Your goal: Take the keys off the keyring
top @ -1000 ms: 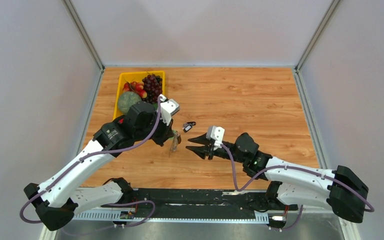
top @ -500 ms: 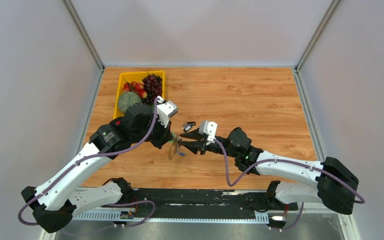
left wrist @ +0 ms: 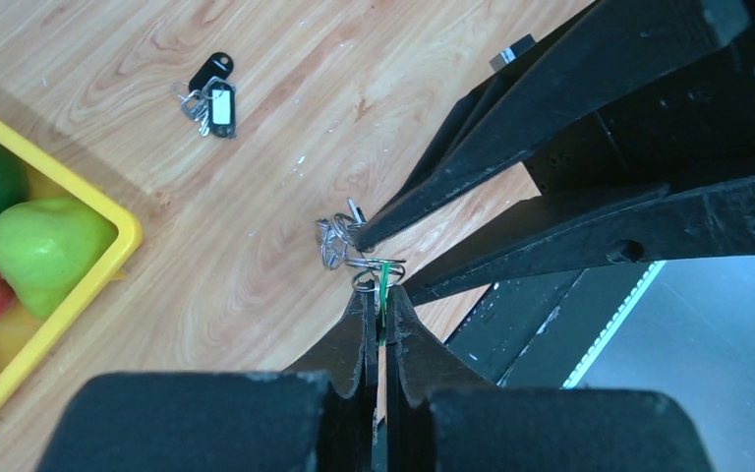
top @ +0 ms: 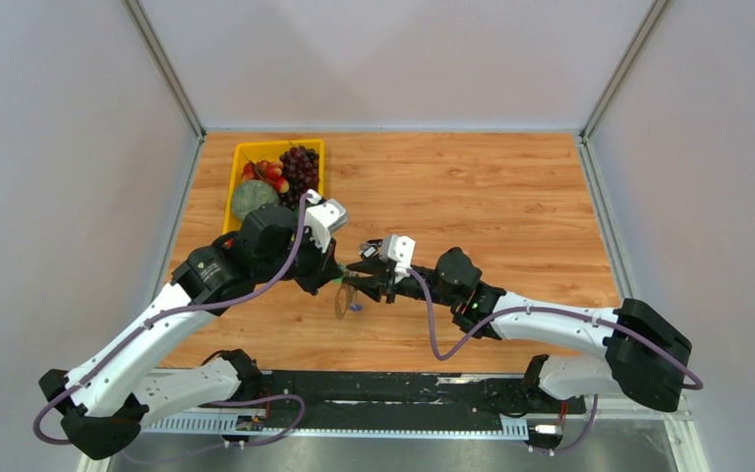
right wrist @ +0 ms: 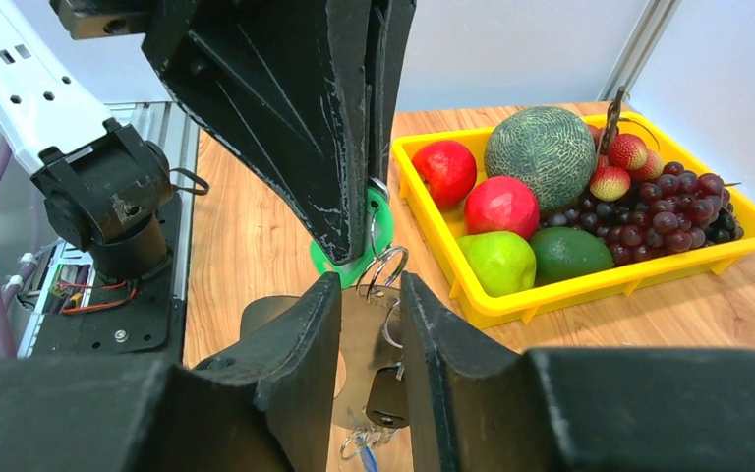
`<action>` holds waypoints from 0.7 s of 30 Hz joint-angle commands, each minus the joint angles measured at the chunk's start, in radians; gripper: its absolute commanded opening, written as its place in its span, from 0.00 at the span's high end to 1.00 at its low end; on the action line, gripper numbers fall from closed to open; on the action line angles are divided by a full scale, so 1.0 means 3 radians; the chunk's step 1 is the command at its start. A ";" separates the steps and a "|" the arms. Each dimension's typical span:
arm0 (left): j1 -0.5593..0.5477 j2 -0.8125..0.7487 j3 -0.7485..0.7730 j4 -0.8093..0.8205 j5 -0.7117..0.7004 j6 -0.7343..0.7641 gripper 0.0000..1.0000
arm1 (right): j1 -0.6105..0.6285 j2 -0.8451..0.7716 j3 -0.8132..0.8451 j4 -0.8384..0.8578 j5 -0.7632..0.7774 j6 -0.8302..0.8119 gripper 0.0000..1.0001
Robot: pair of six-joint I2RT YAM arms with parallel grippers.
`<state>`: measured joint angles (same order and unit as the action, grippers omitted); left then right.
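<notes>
My left gripper (left wrist: 380,293) is shut on a thin green tag (left wrist: 384,278) and holds the bunch in the air above the table. Wire rings (left wrist: 339,239) hang off the tag. In the right wrist view the green tag (right wrist: 354,258) carries a wire ring (right wrist: 385,267). Below it hang the silvery flat keyring (right wrist: 362,339), a dark key (right wrist: 385,393) and a blue tag (right wrist: 364,458). My right gripper (right wrist: 369,280) is open, one finger on each side of the keyring just under the left fingertips. From above, the pale keyring (top: 341,301) dangles between both grippers.
A second set of keys with black tags (top: 372,246) lies on the wooden table just behind the grippers. A yellow tray (top: 239,149) of fruit stands at the back left, close to the left arm. The arms' black base rail (top: 393,393) runs along the near edge.
My right gripper has moved left, up to the hanging bunch, and now straddles the keyring. The left gripper, still shut on the green tag, has barely moved.
</notes>
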<state>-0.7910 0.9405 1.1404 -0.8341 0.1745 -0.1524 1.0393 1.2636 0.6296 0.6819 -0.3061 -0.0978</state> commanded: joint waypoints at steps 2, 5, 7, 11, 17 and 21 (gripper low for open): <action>-0.0020 -0.0074 0.0206 0.0092 0.0054 -0.0068 1.00 | 0.0011 0.0031 0.0131 0.0160 -0.0008 0.0059 0.81; -0.0022 -0.0068 0.0226 0.0060 0.0073 -0.0074 1.00 | 0.0009 0.0008 0.0122 0.0187 0.0002 0.0060 0.88; -0.0022 -0.0059 0.0225 0.0049 0.0084 -0.0071 1.00 | 0.0011 -0.0013 0.0118 0.0182 0.0009 0.0060 0.87; -0.0022 -0.0053 0.0216 0.0046 0.0105 -0.0079 1.00 | 0.0009 -0.0034 0.0118 0.0171 -0.0019 0.0055 0.81; -0.0024 -0.0057 0.0198 0.0051 0.0121 -0.0081 1.00 | 0.0009 -0.0024 0.0148 0.0182 -0.0043 0.0055 0.79; -0.0025 -0.0058 0.0182 0.0052 0.0116 -0.0080 1.00 | 0.0008 -0.0038 0.0145 0.0196 -0.0046 0.0051 0.98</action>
<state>-0.7921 0.9375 1.1603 -0.8486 0.1818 -0.1547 1.0393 1.2701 0.6296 0.6918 -0.3077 -0.0971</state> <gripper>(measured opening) 0.028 0.104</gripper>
